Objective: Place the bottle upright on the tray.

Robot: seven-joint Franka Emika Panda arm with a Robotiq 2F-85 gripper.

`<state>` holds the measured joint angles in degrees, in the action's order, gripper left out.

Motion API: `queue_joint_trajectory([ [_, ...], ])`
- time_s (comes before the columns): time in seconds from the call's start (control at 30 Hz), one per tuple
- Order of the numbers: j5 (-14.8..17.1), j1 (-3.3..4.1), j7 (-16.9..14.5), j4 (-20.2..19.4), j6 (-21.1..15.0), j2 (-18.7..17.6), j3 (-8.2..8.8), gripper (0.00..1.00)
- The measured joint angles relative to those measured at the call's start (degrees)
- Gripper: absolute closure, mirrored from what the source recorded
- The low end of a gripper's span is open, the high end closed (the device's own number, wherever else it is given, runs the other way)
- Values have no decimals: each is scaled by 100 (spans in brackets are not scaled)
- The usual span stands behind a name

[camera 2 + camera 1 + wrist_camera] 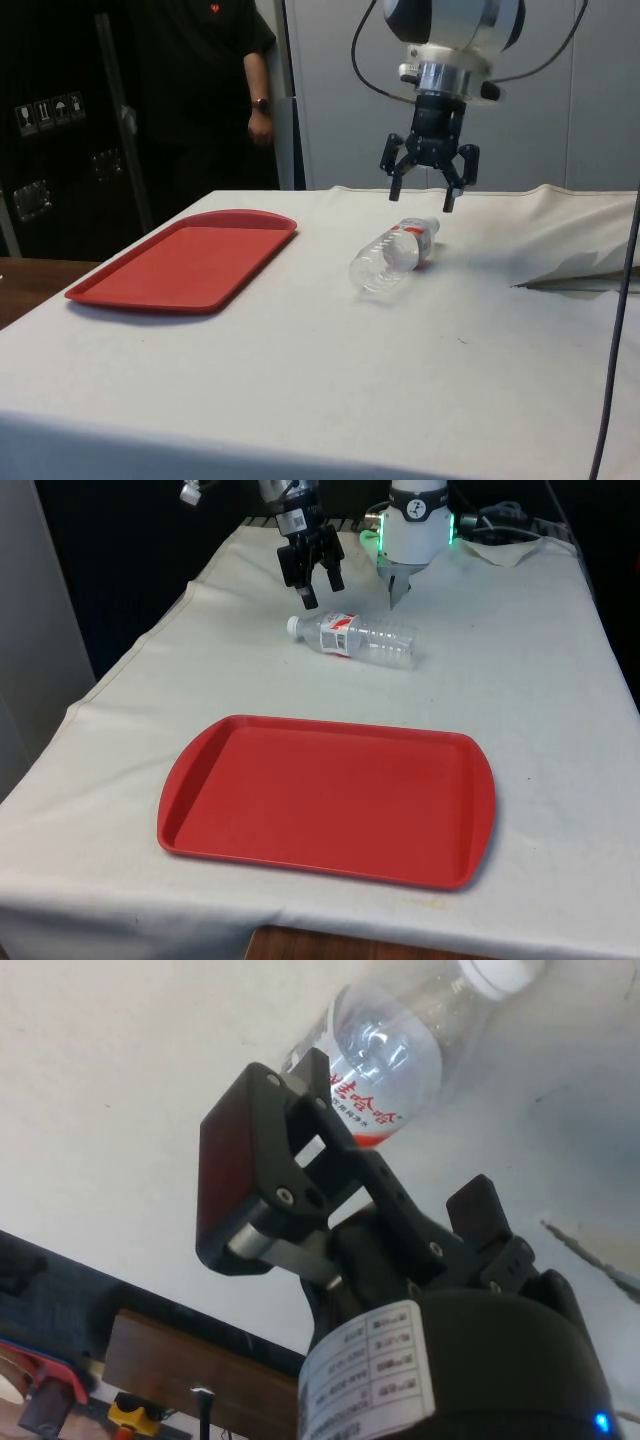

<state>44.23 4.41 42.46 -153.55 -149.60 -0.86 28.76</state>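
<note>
So the clear plastic bottle with the white cap and red label (pixel 353 637) is lying on its side, well apart from the flat red plastic tray (pixel 330 800). The black two-finger gripper (pixel 322 591) hangs over its cap end, jaws spread and empty, probably lining up a grab. White cloth-covered table (pixel 520 710), dark cabinets, a person (pixel 215 70) standing behind.

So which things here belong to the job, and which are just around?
Part of the job:
- bottle, lying on its side on the cloth
- red tray, nothing on it
- gripper, open, above the bottle

Just around:
- person standing behind the table
- white cloth
</note>
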Motion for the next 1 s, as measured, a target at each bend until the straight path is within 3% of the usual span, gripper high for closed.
queue_joint_trajectory([
  [0.17, 17, 0, -23, -17, 6, 0, 29, 0],
  [0.6, 642, 0, -527, 23, 223, -92, 103, 0],
  [1.0, 1306, -6, -1083, 235, 584, -493, 195, 0],
])
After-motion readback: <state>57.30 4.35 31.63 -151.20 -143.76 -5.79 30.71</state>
